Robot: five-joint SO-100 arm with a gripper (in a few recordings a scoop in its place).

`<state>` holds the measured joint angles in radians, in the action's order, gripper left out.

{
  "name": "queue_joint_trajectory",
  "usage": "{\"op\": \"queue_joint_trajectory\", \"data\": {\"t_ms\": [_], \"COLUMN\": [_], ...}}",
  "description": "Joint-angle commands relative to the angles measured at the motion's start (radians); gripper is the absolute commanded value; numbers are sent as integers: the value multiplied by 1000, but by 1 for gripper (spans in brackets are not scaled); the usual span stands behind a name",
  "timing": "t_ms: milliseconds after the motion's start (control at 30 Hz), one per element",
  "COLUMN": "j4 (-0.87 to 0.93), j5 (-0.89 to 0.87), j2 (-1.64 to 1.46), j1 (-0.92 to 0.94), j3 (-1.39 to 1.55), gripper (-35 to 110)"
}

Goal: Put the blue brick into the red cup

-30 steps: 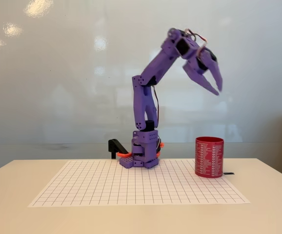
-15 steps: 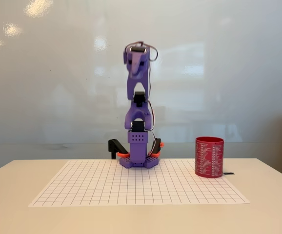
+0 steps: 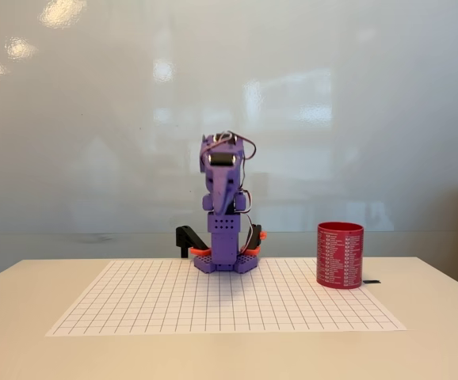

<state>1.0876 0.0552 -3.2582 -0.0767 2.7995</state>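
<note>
Gripper (image 3: 224,194) folded down against the purple arm above its base, facing the camera; jaw opening indiscernible, contents indiscernible. Red cup (image 3: 340,255) stands upright at the right edge of the grid mat (image 3: 150,305), well apart from the arm; its interior is hidden.
</note>
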Motion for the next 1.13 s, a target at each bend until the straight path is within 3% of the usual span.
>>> {"op": "queue_joint_trajectory", "data": {"t_ms": [0,333,1100], "j4": [0,120,121], "j5": [14,38,14], "j2": [-43,-44,-44], "j1": [-49,-55,-41], "j3": [114,225,224], "gripper": [-1,-1,0]}}
